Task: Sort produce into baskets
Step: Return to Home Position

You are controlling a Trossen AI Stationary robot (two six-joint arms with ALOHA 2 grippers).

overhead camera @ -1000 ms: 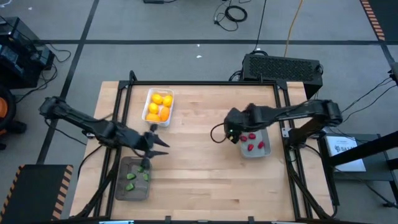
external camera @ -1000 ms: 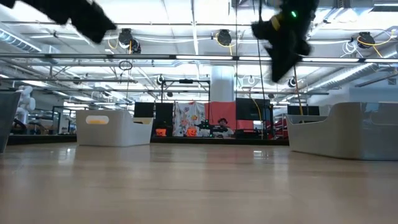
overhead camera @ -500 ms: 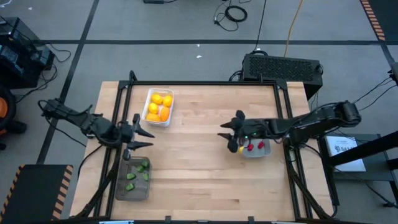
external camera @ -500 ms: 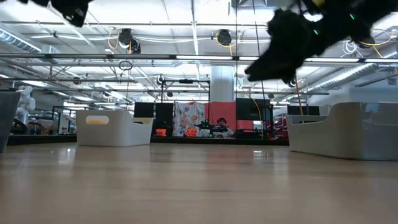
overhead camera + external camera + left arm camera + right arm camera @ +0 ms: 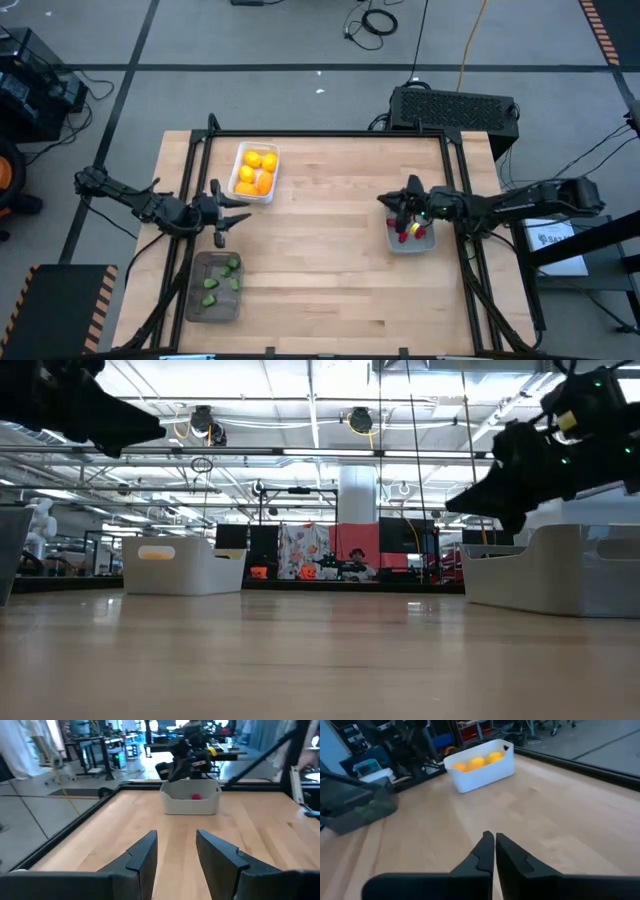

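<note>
Wooden counter (image 5: 330,270), seen from above: yellow-orange fruits (image 5: 256,172) fill the white basket (image 5: 232,186), green pieces (image 5: 222,278) the dark basket (image 5: 193,302), red pieces (image 5: 404,236) the grey basket (image 5: 410,249). Only the wrist views settle the grips: left tool (image 5: 175,847), between the white and dark baskets, gapes empty; right tool (image 5: 494,847), by the grey basket, is pinched together, empty.

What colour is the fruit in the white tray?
Yellow and orange fruits fill the white tray; the high view shows them best.
</note>
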